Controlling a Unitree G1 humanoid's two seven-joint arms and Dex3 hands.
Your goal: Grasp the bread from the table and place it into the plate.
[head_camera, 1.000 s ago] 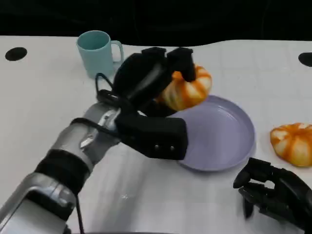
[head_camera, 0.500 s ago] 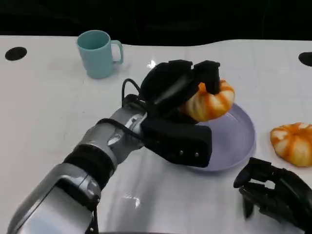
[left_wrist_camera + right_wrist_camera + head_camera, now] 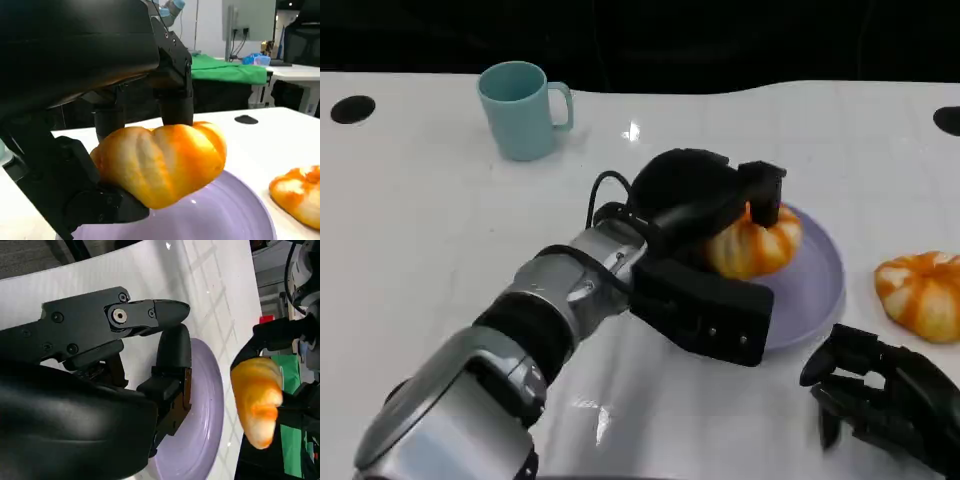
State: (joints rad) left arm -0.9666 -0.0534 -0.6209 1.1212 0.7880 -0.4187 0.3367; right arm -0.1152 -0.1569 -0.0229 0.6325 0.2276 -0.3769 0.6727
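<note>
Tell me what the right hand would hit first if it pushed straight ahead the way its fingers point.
Probably the plate: the right hand points at its rim, with the held bread beyond. Depth is unclear.

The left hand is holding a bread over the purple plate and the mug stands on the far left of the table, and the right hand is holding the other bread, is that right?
Not quite: the right hand holds nothing. In the head view the other bread lies on the table apart from it. The left hand does hold a bread over the plate, and the mug stands far left.
</note>
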